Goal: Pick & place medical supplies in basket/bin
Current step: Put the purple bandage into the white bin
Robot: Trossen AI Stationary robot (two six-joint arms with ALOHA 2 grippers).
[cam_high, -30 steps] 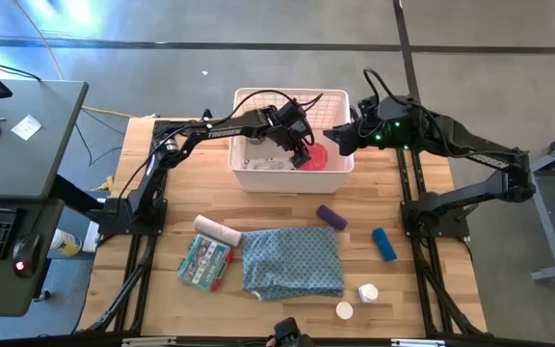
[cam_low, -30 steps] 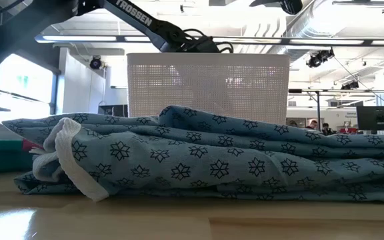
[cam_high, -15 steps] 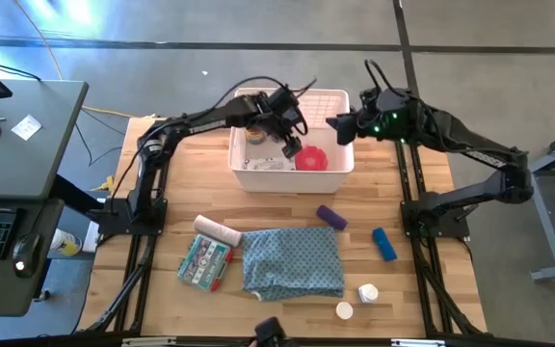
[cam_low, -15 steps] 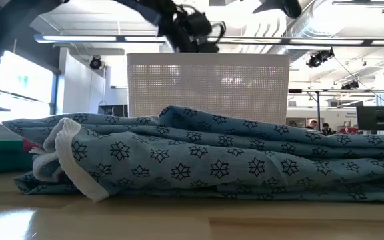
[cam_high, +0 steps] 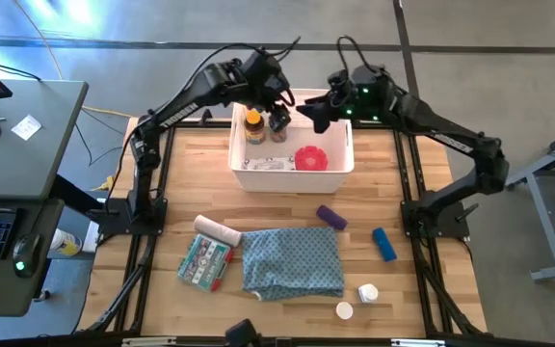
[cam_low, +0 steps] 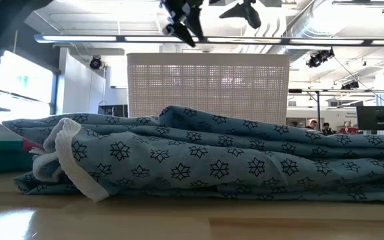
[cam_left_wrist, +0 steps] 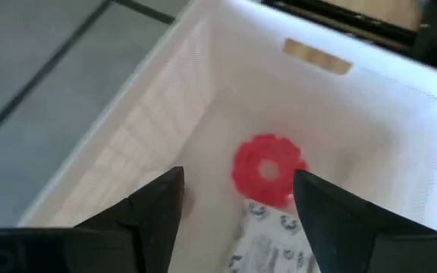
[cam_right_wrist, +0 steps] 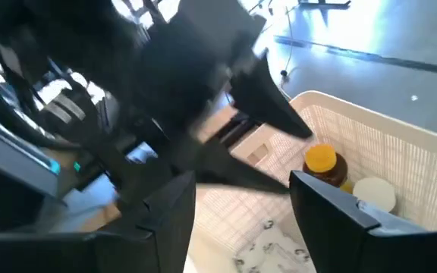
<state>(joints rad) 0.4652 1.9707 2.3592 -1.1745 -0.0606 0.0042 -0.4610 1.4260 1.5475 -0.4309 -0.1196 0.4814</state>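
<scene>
The white latticed basket (cam_high: 339, 164) stands at the table's far middle. Inside it are the amber yellow-capped bottle (cam_high: 253, 126), a white pill bottle (cam_right_wrist: 374, 193), the pink-red disc (cam_high: 309, 157) and a printed packet (cam_high: 266, 164). My left gripper (cam_high: 278, 118) hangs open above the basket's far side, holding nothing; its wrist view looks down on the disc (cam_left_wrist: 268, 168). My right gripper (cam_high: 318, 113) is open above the basket's far right corner, close beside the left. The purple tube (cam_high: 330, 217), blue tube (cam_high: 383, 244), bandage roll (cam_high: 218, 231), a green packet (cam_high: 203, 262) and two white bottles (cam_high: 368, 292) lie on the table.
The blue-grey patterned cloth (cam_high: 292, 260) lies bunched at the near middle and fills the low view (cam_low: 205, 160), hiding the table items behind it. Bare wood shows between the basket and the cloth. A grey desk (cam_high: 17, 135) stands off the table's left side.
My left gripper has risen out of the basket and drawn back toward the far edge; the pink-red disc now lies uncovered on the basket floor. My right gripper has moved left, over the basket's far right corner.
</scene>
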